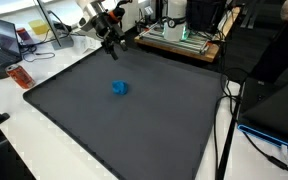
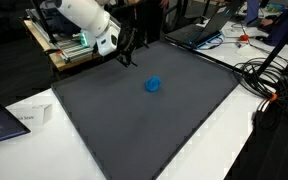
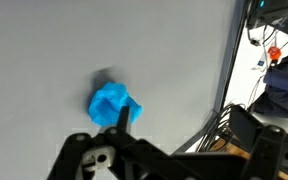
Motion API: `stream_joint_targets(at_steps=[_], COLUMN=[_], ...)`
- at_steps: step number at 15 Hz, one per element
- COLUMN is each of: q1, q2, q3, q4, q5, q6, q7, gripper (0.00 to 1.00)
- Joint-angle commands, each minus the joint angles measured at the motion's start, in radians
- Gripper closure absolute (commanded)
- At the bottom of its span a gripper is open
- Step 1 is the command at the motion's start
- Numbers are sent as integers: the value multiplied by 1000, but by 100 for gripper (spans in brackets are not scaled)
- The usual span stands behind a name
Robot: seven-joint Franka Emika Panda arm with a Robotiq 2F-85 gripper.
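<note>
We're over a broad dark grey mat (image 1: 134, 125) spread on a white table (image 1: 44, 135), and it fills most of both exterior views. Off the mat's left edge an open laptop (image 1: 6, 38) sits in an exterior view, with a small orange-red drink can (image 1: 20, 76) right at that edge. Moving right, the white robot arm (image 2: 84, 15) reaches in over the mat's far edge, and the black gripper (image 1: 113, 46) hangs there, fingers (image 3: 125, 116) apart and gripping nothing. The crumpled blue lump (image 1: 119, 88) lies on the mat's far half, below the gripper and apart from it. Beyond the mat's far edge stands a rack of electronics (image 1: 179, 35), and off its right edge black cables (image 1: 229, 110) trail across the table.

Some of this is tough to call. The lump's material can't be read: it's tiny in both exterior views and soft in the wrist view. The can's print is too small to read. The fingertips show against the grey mat, inside its far edge, but the wrist view cuts the gripper's body off at the bottom.

Only the wrist view brings the lump up close, with a dark finger crossing in front of it and a shadow on the mat beside it. The gap between them shows only in the exterior views. And only an exterior view catches a white box (image 2: 29, 115) off the mat's left corner.
</note>
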Motion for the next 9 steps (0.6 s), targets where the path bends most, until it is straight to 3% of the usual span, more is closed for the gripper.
stream_joint_targets(at_steps=[1,5,9], q1=[76,100,151], q2=[-27,-70,-73], q3=[-60,-65,-72], q4=[-35,-87,-86], q5=[30,46,45], q6=[40,86,194], q7=[-4,-3,111], gripper=[0,0,0])
